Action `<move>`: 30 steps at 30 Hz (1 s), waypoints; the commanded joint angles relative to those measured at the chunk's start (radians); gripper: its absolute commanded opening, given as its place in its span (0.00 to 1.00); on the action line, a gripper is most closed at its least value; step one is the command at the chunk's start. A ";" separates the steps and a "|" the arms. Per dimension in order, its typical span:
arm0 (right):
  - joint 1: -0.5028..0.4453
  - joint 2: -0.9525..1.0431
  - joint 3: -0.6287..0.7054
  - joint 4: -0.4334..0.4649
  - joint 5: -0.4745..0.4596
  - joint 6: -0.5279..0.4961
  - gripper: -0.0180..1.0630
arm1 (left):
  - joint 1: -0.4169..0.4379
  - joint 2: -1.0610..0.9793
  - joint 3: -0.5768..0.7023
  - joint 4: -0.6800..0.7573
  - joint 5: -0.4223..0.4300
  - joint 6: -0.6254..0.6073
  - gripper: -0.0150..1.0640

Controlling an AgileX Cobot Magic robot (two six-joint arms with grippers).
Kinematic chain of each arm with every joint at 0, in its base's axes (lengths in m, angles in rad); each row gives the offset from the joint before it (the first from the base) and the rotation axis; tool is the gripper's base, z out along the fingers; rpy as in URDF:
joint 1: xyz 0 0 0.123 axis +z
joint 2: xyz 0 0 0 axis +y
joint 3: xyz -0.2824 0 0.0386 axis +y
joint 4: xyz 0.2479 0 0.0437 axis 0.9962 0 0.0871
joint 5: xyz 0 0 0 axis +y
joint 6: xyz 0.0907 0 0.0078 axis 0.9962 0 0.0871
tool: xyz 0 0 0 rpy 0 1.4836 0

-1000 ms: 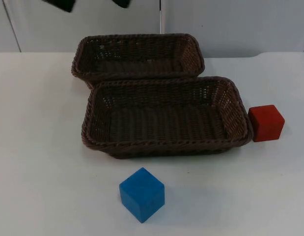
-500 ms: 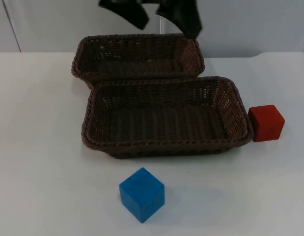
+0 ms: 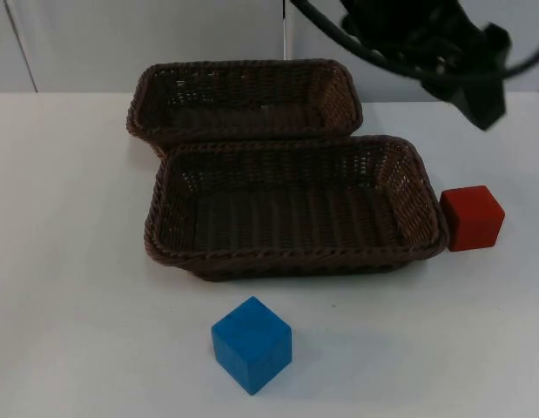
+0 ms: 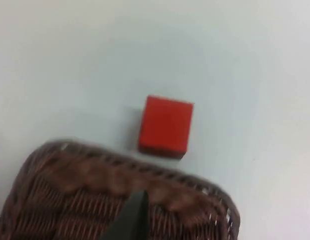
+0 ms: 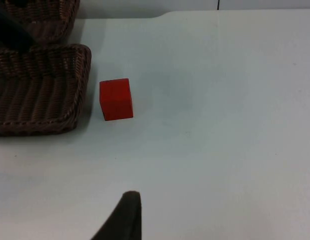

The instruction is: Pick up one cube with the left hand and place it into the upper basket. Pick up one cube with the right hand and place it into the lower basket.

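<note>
Cube of red painted wood (image 3: 472,218) is seen on the white table top (image 3: 69,261), a small gap away from the right end wall of the lower brown wicker basket (image 3: 295,207). A blue wooden cube (image 3: 252,344) lies just in front of that basket; the upper brown wicker basket (image 3: 243,97) lies just behind it. One black gripper (image 3: 482,91) hangs above the red cube; it is the left arm's, but its finger spread cannot be told. Descent should be centred, fingers kept off the wicker.
</note>
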 commanded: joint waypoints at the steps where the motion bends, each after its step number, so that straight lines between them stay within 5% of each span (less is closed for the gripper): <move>1: -0.004 -0.003 0.000 -0.002 -0.004 0.000 0.99 | -0.038 0.047 -0.045 0.039 -0.022 0.033 0.99; 15: -0.004 -0.003 0.000 -0.002 -0.004 0.000 0.99 | -0.099 0.272 -0.250 0.049 -0.073 0.054 0.99; 30: -0.004 -0.003 0.000 -0.002 -0.004 0.000 0.99 | -0.118 0.370 -0.252 0.054 -0.196 0.090 0.99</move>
